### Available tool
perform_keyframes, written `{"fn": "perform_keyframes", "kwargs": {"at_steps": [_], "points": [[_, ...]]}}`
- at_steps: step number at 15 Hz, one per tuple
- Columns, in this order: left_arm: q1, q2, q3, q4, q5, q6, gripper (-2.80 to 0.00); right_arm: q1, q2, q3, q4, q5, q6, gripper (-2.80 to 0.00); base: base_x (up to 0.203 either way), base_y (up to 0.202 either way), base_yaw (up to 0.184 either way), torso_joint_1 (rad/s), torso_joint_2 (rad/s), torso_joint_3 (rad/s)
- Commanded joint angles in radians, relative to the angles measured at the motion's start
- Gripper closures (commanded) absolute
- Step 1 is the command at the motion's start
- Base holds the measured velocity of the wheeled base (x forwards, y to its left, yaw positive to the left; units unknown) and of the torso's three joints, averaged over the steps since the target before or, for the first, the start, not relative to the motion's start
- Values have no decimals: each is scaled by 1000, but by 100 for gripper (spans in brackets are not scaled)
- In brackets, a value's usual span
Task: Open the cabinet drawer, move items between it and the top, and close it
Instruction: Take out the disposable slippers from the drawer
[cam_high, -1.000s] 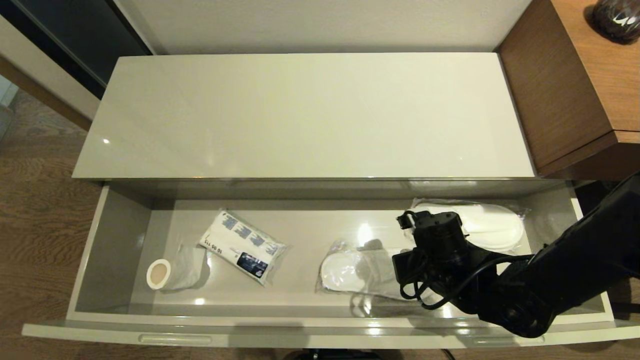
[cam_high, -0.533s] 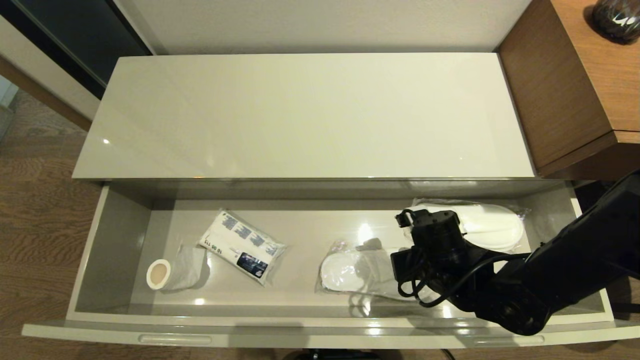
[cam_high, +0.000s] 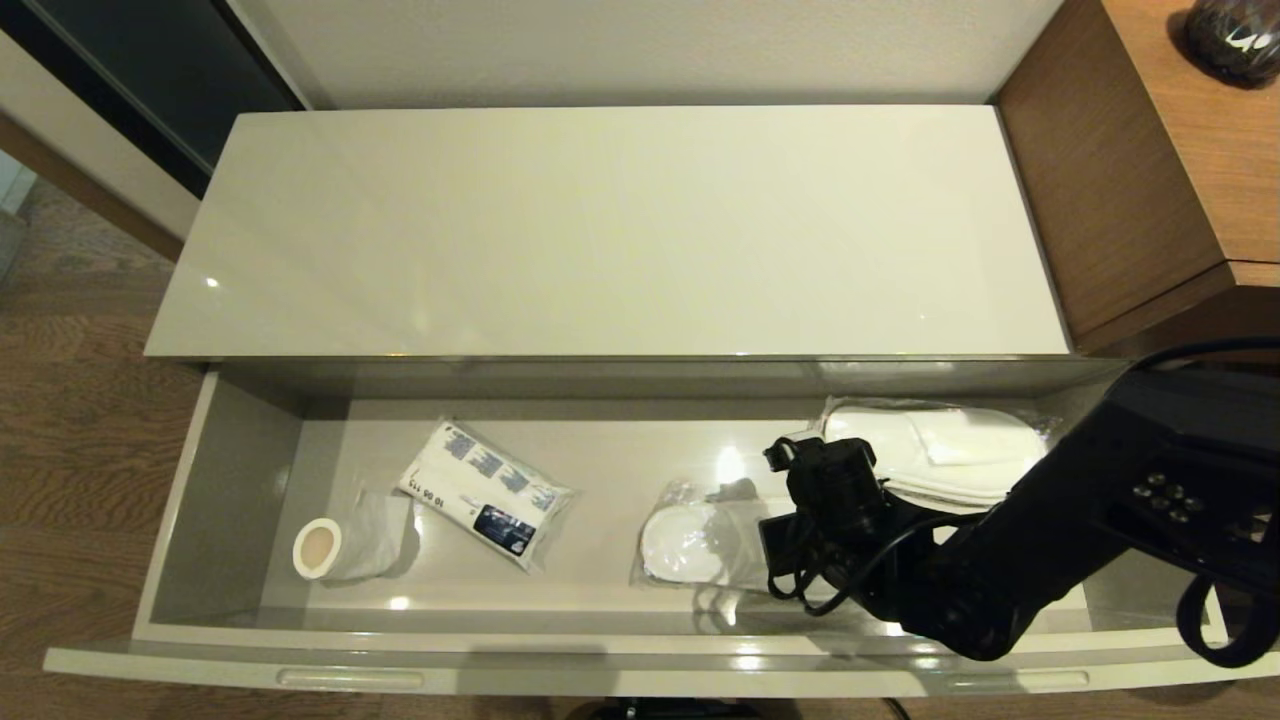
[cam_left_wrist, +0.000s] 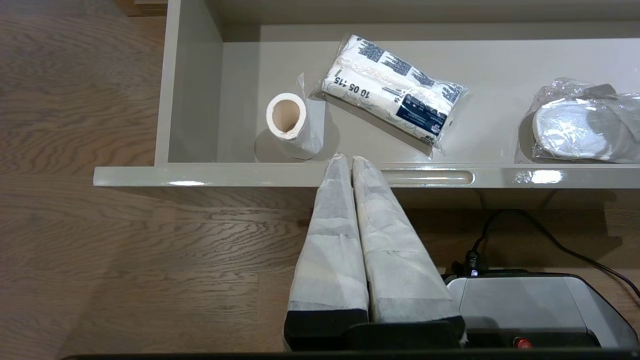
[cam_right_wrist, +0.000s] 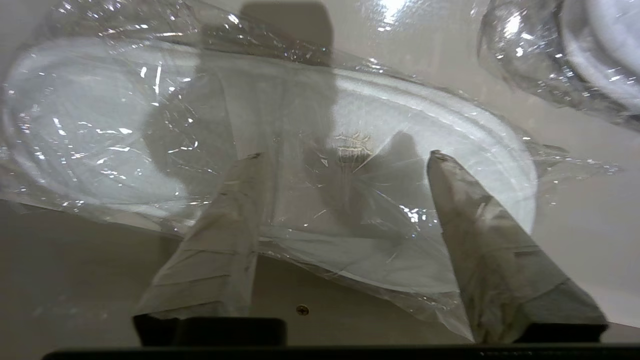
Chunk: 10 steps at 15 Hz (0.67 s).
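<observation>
The cabinet drawer (cam_high: 230, 470) is pulled out below the glossy beige top (cam_high: 600, 230), which is bare. Inside lie a white printed bundle (cam_high: 487, 492) (cam_left_wrist: 395, 95) and two packs of white slippers in clear plastic, one near the middle (cam_high: 690, 540) and one at the back right (cam_high: 950, 450). My right gripper (cam_right_wrist: 345, 155) hangs open just over the middle slippers pack (cam_right_wrist: 350, 100), a finger on either side of its crinkled plastic. In the head view the black wrist (cam_high: 830, 510) hides the fingers. My left gripper (cam_left_wrist: 348, 159) is shut and empty at the drawer's front edge.
A white roll (cam_high: 335, 545) (cam_left_wrist: 287, 117) lies at the drawer's left end. A brown wooden unit (cam_high: 1130, 180) stands against the cabinet's right side with a dark object (cam_high: 1230, 35) on it. Wooden floor lies to the left; my base (cam_left_wrist: 525, 310) sits before the drawer.
My right gripper has opened, and the arm has shifted left over the middle slippers pack, uncovering more of the back right pack. The left arm has not moved.
</observation>
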Motion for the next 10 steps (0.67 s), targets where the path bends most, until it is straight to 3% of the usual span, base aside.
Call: {"fn": "perform_keyframes", "kwargs": {"at_steps": [1, 10], "points": [[0, 2, 0, 0, 0, -1, 0, 0, 51, -12, -15, 1, 3, -280, 0, 0, 0, 0, 0, 0], [0, 2, 0, 0, 0, -1, 0, -1, 47, -13, -31, -1, 1, -280, 0, 0, 0, 0, 0, 0]]}}
